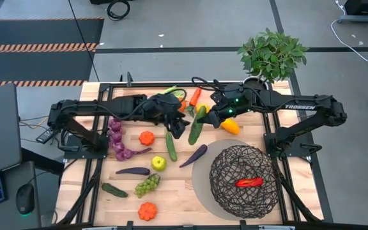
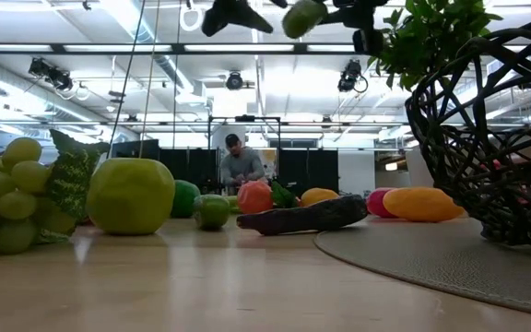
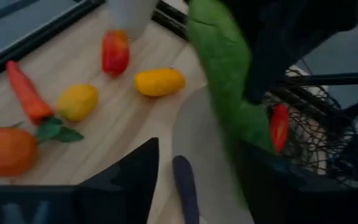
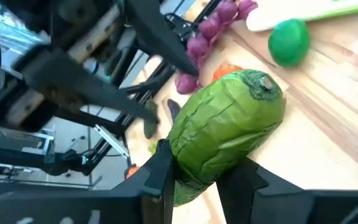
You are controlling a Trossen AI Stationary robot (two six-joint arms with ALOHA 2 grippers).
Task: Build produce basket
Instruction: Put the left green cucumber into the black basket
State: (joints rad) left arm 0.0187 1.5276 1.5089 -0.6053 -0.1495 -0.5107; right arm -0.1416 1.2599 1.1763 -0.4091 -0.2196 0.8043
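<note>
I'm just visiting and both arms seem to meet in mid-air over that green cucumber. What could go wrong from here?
1. The right gripper clamps the cucumber near one end only; the long free end could swing or slip out.
2. The left gripper sits right beside it with fingers apart; the arms could bump while separating.
3. The basket is off to the side; a drop on the way could scatter produce lying below.

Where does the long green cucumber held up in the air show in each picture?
High view: long green cucumber at table centre, in the right gripper.
Low view: top edge.
Left wrist view: upper middle.
Right wrist view: centre.
Shared landmark: dark woven wire basket, absent from the right wrist view.
</note>
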